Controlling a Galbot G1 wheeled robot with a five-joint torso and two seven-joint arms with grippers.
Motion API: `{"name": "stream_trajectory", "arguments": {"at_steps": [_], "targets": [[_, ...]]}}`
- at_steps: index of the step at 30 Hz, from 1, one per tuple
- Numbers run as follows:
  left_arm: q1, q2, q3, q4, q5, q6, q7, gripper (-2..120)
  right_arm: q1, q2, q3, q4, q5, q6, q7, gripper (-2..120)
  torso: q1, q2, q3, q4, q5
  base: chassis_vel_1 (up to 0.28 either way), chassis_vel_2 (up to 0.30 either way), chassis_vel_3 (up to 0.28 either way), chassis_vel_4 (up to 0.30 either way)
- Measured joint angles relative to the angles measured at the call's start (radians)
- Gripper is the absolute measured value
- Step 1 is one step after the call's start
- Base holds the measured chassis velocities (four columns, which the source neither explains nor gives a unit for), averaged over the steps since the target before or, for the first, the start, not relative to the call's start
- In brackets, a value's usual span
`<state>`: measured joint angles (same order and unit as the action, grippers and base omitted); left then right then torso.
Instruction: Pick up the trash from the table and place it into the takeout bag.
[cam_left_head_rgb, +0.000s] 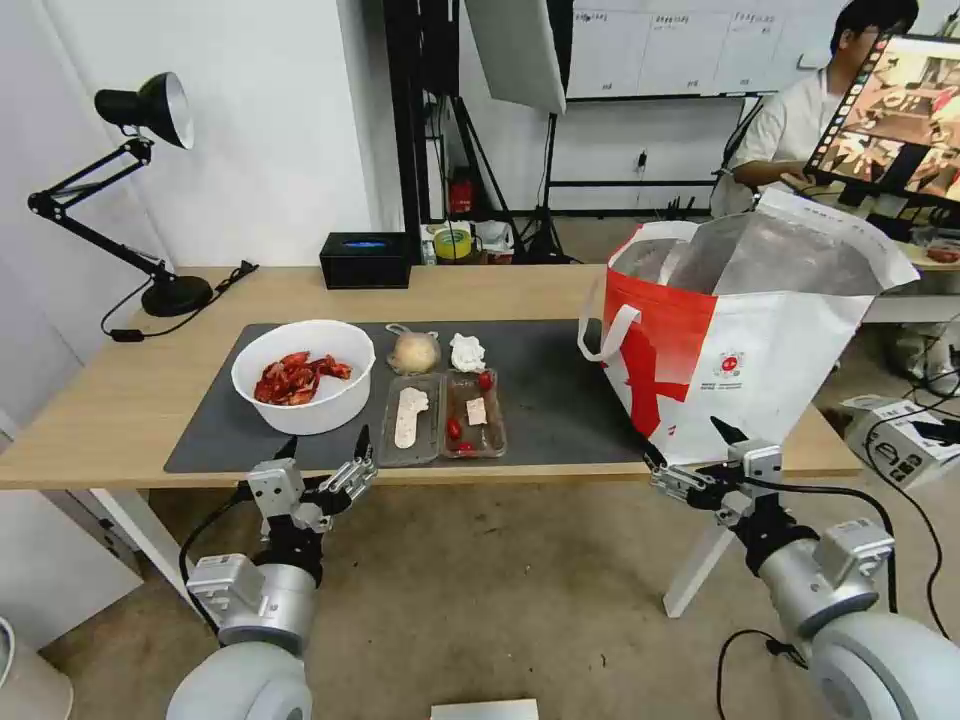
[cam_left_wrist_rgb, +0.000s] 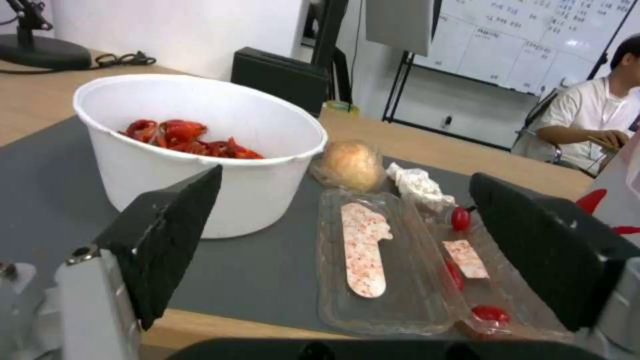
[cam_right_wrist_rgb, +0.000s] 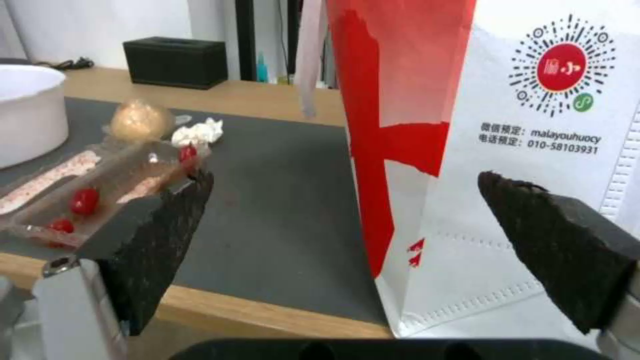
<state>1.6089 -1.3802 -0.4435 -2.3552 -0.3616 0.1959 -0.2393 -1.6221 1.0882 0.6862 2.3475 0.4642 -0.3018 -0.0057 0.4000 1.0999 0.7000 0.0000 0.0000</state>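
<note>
The inside of the takeout bag (cam_left_head_rgb: 760, 340) at the table's (cam_left_head_rgb: 120, 400) right near corner is largely hidden behind its foil-lined rim, and what the beige lump in the small knotted bag (cam_left_head_rgb: 414, 351) is cannot be made out. On the grey mat (cam_left_head_rgb: 560, 400), the white bowl (cam_left_head_rgb: 303, 374) at the left holds red crayfish shells, and right of it the clear hinged tray (cam_left_head_rgb: 443, 418) lies open with red scraps, with the knotted bag and a crumpled tissue (cam_left_head_rgb: 466, 352) just beyond it. The left gripper (cam_left_head_rgb: 325, 455) hangs at the near edge before the bowl and tray, the right gripper (cam_left_head_rgb: 690, 450) before the bag, both with jaws spread and holding nothing.
</note>
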Motion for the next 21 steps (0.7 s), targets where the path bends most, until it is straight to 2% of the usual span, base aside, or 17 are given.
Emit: {"name": "stream_trajectory", "arguments": {"at_steps": [8, 12, 15, 16, 18, 19, 20, 21], "targets": [[0.007, -0.003, 0.002, -0.006, -0.013, 0.000, 0.000, 100, -0.001, 0.004, -0.007, 0.004, 0.014, 0.007, 0.000, 100, 0.000, 0.000, 0.000, 0.0000, 0.0000, 0.000, 0.000, 0.000, 0.000], [0.006, -0.001, 0.002, -0.009, -0.057, 0.013, 0.000, 100, -0.001, 0.005, -0.013, 0.005, 0.015, 0.007, 0.000, 100, 0.000, 0.000, 0.000, 0.0000, -0.0001, 0.000, 0.000, 0.000, 0.000], [-0.005, 0.010, 0.006, -0.020, -0.166, 0.050, -0.017, 100, 0.000, 0.011, -0.024, 0.006, 0.015, 0.007, 0.000, 100, 0.000, 0.000, 0.000, 0.0000, -0.0001, 0.000, 0.000, 0.000, 0.000], [-0.005, 0.010, 0.006, -0.020, -0.166, 0.050, -0.017, 100, 0.000, 0.011, -0.024, 0.006, 0.015, 0.007, 0.000, 100, 0.000, 0.000, 0.000, 0.0000, -0.0001, 0.000, 0.000, 0.000, 0.000], [-0.021, 0.016, 0.007, -0.031, -0.276, 0.075, -0.059, 100, 0.000, 0.015, -0.030, 0.006, 0.013, 0.007, -0.001, 100, 0.000, 0.000, 0.000, 0.0000, -0.0001, 0.000, 0.000, 0.000, 0.000], [-0.035, 0.019, 0.007, -0.038, -0.367, 0.087, -0.094, 100, 0.000, 0.017, -0.035, 0.006, 0.012, 0.007, -0.001, 100, 0.000, 0.000, 0.000, 0.0000, -0.0001, 0.000, 0.000, 0.000, 0.000], [-0.035, 0.019, 0.007, -0.038, -0.367, 0.087, -0.094, 100, 0.000, 0.017, -0.035, 0.006, 0.012, 0.007, -0.001, 100, 0.000, 0.000, 0.000, 0.0000, -0.0001, 0.000, 0.000, 0.000, 0.000], [-0.050, 0.020, 0.005, -0.044, -0.458, 0.094, -0.129, 100, 0.001, 0.019, -0.040, 0.004, 0.011, 0.007, -0.001, 100, 0.000, 0.000, 0.000, -0.0001, -0.0001, 0.000, 0.000, 0.000, 0.000]]}}
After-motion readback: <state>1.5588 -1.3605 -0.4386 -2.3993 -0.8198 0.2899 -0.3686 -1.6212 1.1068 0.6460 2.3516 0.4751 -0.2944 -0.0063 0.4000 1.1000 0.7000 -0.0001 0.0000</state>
